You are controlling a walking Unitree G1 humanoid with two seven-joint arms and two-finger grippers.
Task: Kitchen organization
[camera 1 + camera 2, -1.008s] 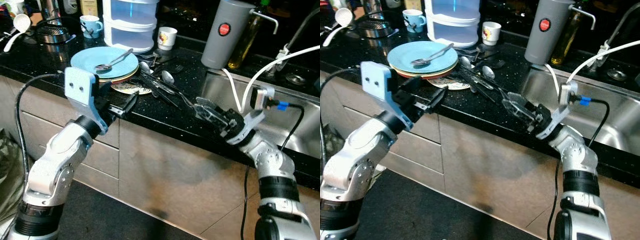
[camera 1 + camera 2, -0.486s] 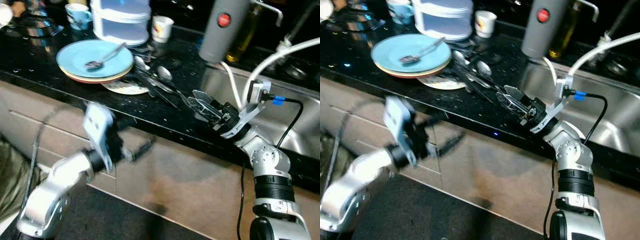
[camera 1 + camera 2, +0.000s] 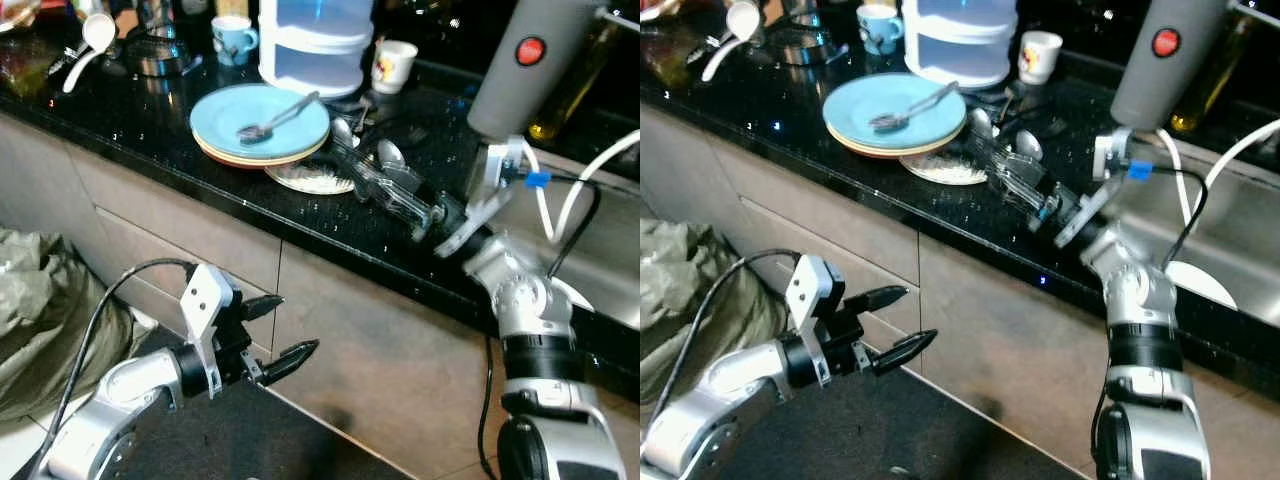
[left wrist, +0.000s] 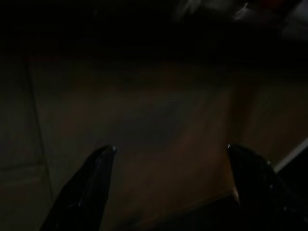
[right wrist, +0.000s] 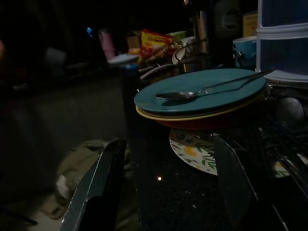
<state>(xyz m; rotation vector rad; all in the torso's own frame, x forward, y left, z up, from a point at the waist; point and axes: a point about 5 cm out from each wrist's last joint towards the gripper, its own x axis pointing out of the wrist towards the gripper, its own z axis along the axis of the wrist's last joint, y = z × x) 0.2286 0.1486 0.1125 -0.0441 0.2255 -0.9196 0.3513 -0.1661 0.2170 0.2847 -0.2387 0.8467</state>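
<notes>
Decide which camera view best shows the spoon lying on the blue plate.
The right wrist view: the spoon lies large and side-on across the blue plate. Both eye views show it smaller, from above; the left wrist view is dark.

The blue plate [image 3: 262,122] hides most of the plates stacked beneath it

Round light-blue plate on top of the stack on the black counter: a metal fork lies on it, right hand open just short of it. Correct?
Not a fork: a metal spoon lies on the round light-blue plate, clear in the right wrist view. The right hand is open, short of it.
</notes>
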